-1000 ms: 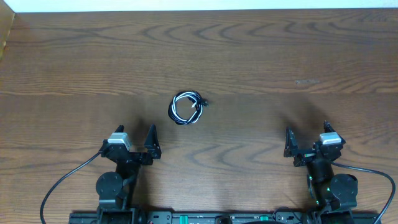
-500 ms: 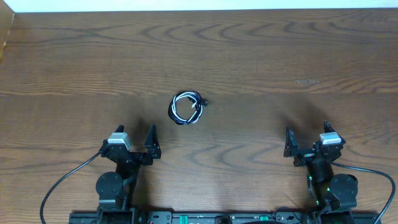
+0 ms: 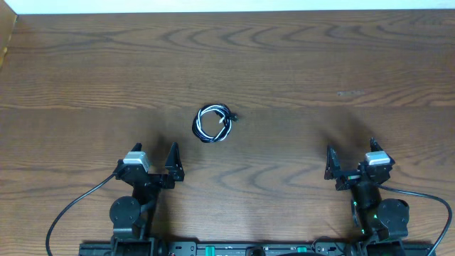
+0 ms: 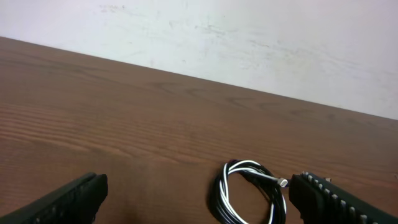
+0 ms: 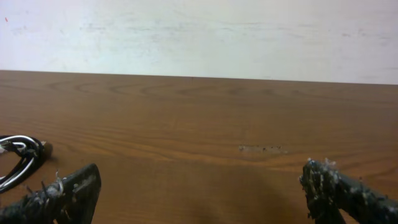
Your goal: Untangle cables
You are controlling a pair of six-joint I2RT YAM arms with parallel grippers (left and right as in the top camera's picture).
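Wood table (image 3: pixel 284 64). Left gripper (image 3: pixel 154 158) and right gripper (image 3: pixel 352 162) sit at its near edge, jaws wide, nothing held. Cables (image 3: pixel 212 123) (black and white, coiled together) lie mid-table, nearer the left one, touching neither.

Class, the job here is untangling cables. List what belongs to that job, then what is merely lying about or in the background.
Belongs to the job:
- black cable
- white cable, looped with it
- left end effector, open
- right end effector, open

Just there:
- scuff on the table
- arm wires
- wall
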